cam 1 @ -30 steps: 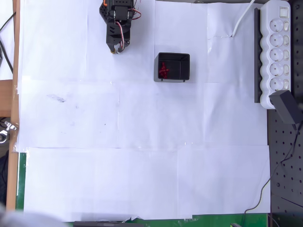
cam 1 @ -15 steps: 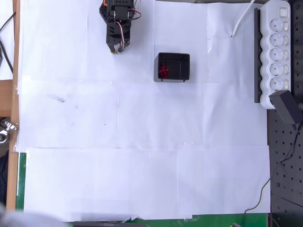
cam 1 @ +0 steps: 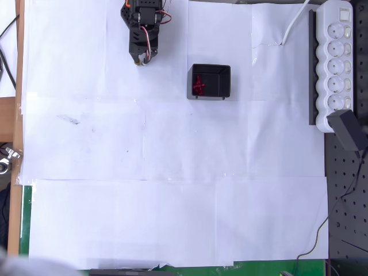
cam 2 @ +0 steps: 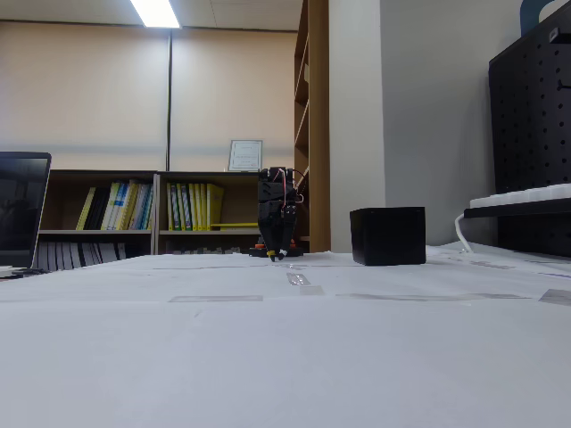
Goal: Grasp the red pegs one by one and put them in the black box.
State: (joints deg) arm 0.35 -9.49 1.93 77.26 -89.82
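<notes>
The black box [cam 1: 211,81] sits on the white paper near the top middle of the overhead view. Several red pegs [cam 1: 199,85] lie clustered in its left half. In the fixed view the black box [cam 2: 387,235] shows as a dark block, and its inside is hidden. My gripper [cam 1: 138,58] hangs at the end of the folded black arm, to the left of the box and apart from it. It points down at the paper, and in the fixed view the gripper [cam 2: 278,255] tip looks shut with nothing in it.
A white power strip [cam 1: 338,63] lies along the right edge beside a black pegboard [cam 1: 348,190]. The white paper [cam 1: 172,190] covers the table. A wooden strip [cam 1: 17,115] runs down the left edge. Bookshelves [cam 2: 152,214] stand behind the table.
</notes>
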